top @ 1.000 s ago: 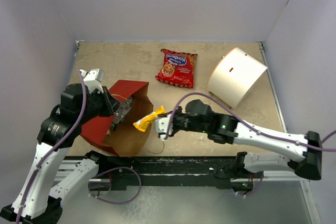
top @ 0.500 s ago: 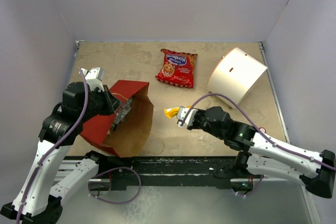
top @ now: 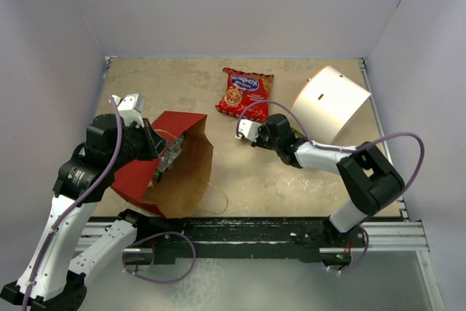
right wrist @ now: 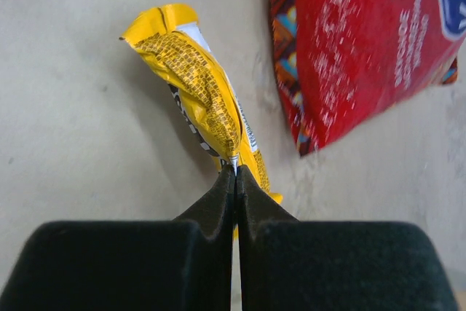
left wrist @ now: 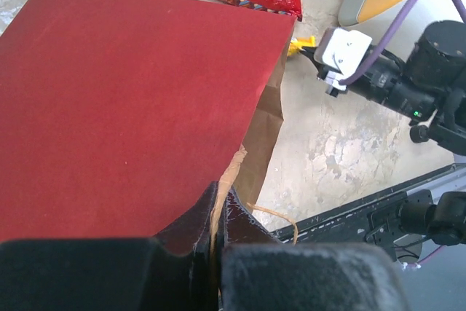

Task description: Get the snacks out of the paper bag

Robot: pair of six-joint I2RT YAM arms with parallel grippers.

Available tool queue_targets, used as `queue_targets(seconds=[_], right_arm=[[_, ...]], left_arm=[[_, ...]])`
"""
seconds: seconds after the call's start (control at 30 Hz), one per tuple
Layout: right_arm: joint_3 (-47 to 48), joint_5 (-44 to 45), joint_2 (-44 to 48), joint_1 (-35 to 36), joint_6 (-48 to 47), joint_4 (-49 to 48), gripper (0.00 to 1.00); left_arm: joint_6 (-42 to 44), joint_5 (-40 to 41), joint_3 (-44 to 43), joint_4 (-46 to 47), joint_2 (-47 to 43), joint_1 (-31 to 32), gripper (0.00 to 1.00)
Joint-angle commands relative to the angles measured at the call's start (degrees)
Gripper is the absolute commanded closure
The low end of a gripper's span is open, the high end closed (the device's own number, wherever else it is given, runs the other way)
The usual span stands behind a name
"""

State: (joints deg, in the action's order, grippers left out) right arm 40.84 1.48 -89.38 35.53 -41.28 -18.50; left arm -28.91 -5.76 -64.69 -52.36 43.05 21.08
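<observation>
The red paper bag [top: 164, 152] lies on its side at the left, its brown mouth facing right. My left gripper [left wrist: 217, 213] is shut on one of the bag's handles and holds the mouth open. My right gripper [right wrist: 234, 172] is shut on the edge of a yellow candy packet [right wrist: 196, 85] and holds it low over the table, just below the red cookie bag [top: 245, 94]. The packet also shows in the left wrist view [left wrist: 298, 43]. The cookie bag lies flat at the table's far middle. The silver foil packs are hidden.
A white cylinder [top: 331, 105] lies on its side at the far right. A thin brown loop handle [top: 217, 198] of the bag trails on the table near the front edge. Grey walls close in the table on three sides.
My right gripper has carried the yellow packet from the bag's mouth to the right and away, to just below the cookie bag. The left gripper and bag have not moved.
</observation>
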Motion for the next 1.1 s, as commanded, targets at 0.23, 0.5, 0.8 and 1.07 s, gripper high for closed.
queue_targets(seconds=[0.23, 0.5, 0.8, 1.07], right_arm=[[-1.1, -7.9, 4.8, -0.6, -2.8, -0.7, 0.67], [-2.0, -16.0, 24.7, 10.4, 6.9, 12.8, 0.51], [-0.1, -19.7, 26.9, 26.8, 9.2, 3.9, 0.40], [15.5, -15.3, 1.8, 31.4, -14.1, -2.9, 0.39]], left_arm=[[-0.1, 1.4, -2.4, -1.3, -2.7, 0.2, 1.00], [0.4, -0.1, -1.5, -1.7, -1.9, 0.2, 1.00], [0.3, -1.1, -1.6, -2.7, -1.8, 0.2, 1.00], [-2.4, -0.5, -1.2, -2.8, -3.0, 0.2, 1.00]])
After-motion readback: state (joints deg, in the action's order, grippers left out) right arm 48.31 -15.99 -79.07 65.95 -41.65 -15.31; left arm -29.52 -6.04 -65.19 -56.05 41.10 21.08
